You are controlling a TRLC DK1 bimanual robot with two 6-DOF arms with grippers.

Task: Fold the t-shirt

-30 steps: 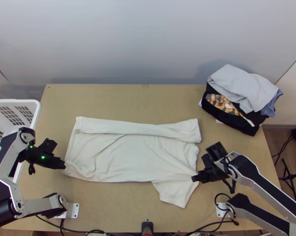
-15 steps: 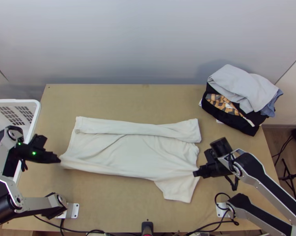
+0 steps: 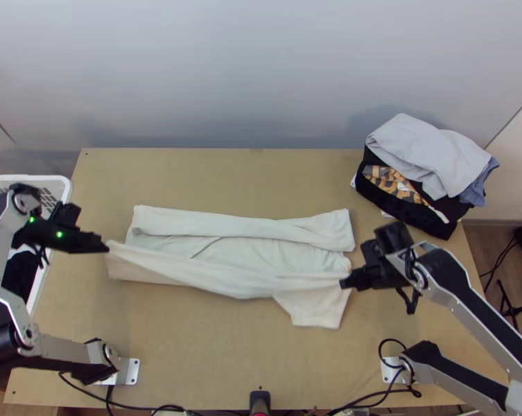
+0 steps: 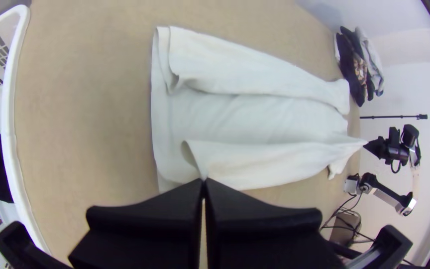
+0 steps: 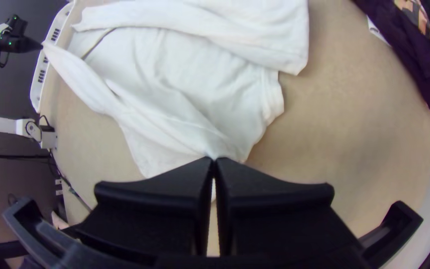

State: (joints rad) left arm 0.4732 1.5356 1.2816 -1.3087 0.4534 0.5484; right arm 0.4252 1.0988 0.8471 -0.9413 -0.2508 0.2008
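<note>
The white t-shirt (image 3: 240, 251) lies across the middle of the table, its far side folded inward in a long strip and its near side lifted between the two grippers. My left gripper (image 3: 107, 248) is shut on the near left corner of the shirt; in the left wrist view the cloth rises to the tips of the left gripper (image 4: 203, 180). At the shirt's right end my right gripper (image 3: 344, 283) is shut on the cloth beside the sleeve (image 3: 316, 310), which hangs toward the near edge. In the right wrist view bunched cloth meets the right gripper (image 5: 214, 160).
A pile of folded clothes (image 3: 427, 156) sits at the table's far right corner. A white basket (image 3: 65, 188) stands at the left edge, with something dark inside. Cables run along the near edge between the arm bases.
Both grippers have moved up the picture toward the far side with the cloth in them. The shirt's near edge and sleeve have followed, drawing closer to the folded strip.
</note>
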